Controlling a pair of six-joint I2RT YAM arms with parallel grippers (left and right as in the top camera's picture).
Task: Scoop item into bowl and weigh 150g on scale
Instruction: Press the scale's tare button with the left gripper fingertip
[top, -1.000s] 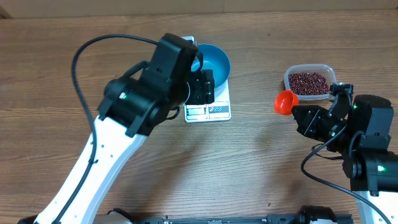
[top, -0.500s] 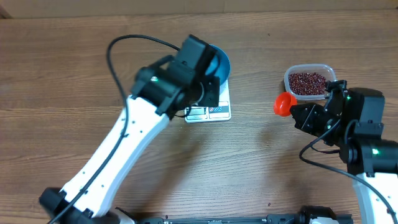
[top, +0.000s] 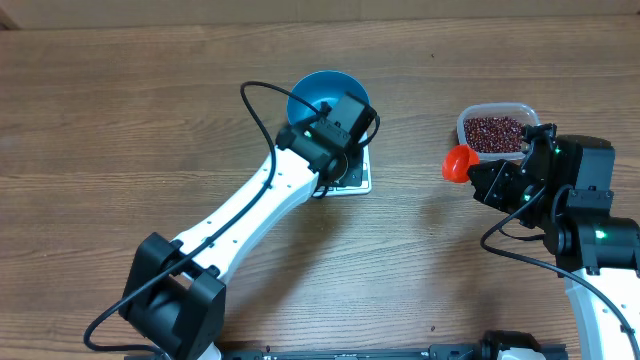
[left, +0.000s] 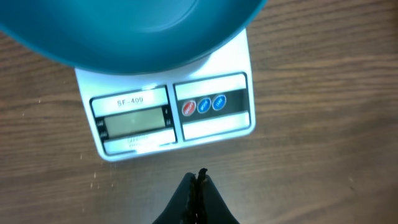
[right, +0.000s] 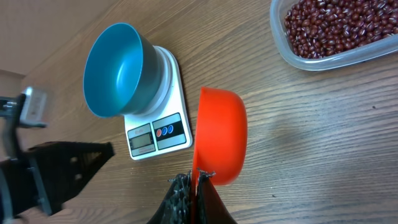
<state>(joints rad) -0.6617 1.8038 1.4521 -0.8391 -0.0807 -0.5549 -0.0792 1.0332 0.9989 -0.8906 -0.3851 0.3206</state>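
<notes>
1. Right gripper (right: 196, 179) clamped on orange scoop (right: 219, 134); scoop tipped on edge.
2. Beans (right: 339, 25) in clear tub (right: 292, 57), just ahead-right of scoop; right arm nearer.
3. Bowl (right: 115, 68) sits empty on scale (right: 158, 132); left gripper (left: 198, 180) shut, empty, at scale's front edge.
</notes>
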